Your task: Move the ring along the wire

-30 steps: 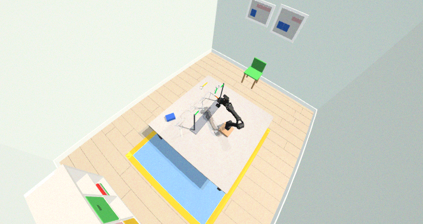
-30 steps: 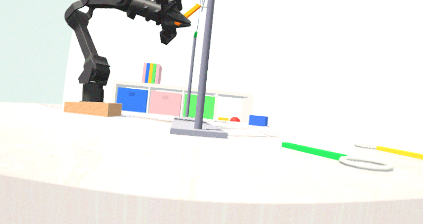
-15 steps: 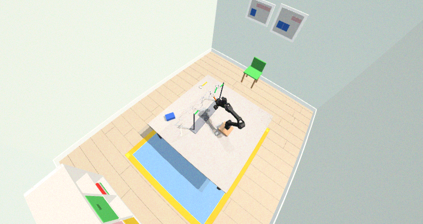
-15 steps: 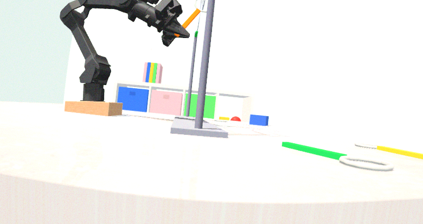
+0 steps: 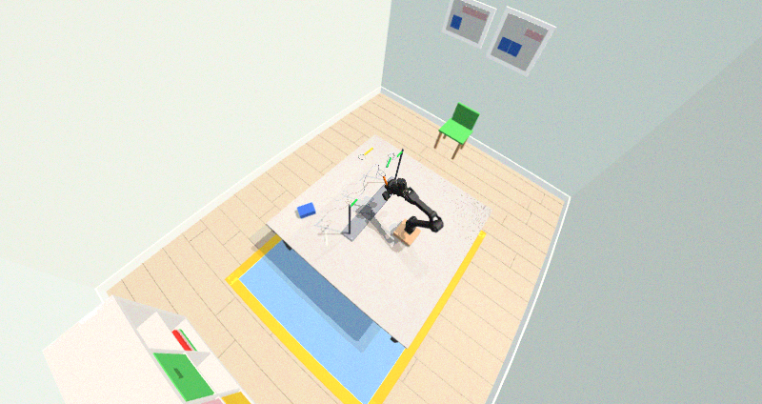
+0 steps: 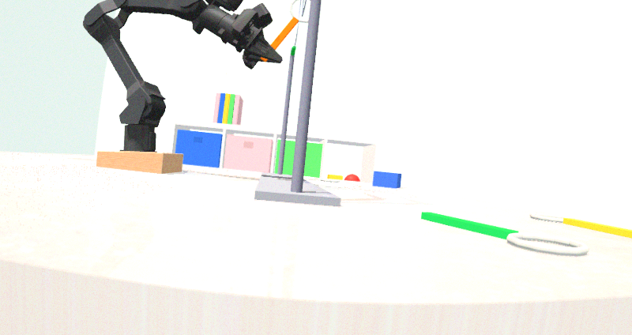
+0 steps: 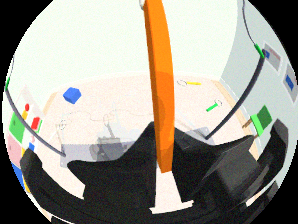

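My gripper is shut on the orange handle, which slants up to the pale ring. The ring is high between the posts, nearer the far post of the top view than the other post. The thin grey wire crosses the ring's opening in the exterior view; a near post partly hides the ring. Green parts show at both post tops in the wrist view, right and left. Contact between ring and wire cannot be told.
A grey base joins the posts. A blue block, a green-handled ring and a yellow-handled ring lie on the table. A red ball shows behind.
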{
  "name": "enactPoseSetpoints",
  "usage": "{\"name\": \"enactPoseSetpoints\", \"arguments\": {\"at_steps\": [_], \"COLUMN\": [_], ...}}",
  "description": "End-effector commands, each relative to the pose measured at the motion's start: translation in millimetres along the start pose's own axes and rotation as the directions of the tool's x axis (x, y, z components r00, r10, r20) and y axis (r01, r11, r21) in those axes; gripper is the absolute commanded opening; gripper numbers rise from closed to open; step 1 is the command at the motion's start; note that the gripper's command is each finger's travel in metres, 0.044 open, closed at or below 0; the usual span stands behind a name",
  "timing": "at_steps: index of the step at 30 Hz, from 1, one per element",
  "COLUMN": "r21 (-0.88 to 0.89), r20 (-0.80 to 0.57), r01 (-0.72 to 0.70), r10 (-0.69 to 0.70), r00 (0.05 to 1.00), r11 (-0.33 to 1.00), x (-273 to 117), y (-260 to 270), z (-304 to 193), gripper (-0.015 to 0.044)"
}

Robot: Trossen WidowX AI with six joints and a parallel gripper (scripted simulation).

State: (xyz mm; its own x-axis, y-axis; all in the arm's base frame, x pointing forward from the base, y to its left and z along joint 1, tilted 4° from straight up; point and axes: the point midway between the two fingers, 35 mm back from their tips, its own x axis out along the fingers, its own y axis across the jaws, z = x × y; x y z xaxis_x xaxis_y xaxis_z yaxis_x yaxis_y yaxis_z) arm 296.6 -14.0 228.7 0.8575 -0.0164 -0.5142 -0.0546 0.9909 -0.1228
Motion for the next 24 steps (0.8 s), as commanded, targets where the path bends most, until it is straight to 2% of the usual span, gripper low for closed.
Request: {"name": "enactPoseSetpoints", "arguments": {"at_steps": [1, 24], "r21": [0.026, 0.122], "r20": [-0.002, -0.008], "r01": [-0.01, -0.064], "r10": [0.01, 0.065], "r00": [1.0, 0.998], "r11": [1.0, 0.99], "x": [-1, -7], "y": [7, 42], "z": [1, 2], "gripper": [-0.015, -0.015]}}
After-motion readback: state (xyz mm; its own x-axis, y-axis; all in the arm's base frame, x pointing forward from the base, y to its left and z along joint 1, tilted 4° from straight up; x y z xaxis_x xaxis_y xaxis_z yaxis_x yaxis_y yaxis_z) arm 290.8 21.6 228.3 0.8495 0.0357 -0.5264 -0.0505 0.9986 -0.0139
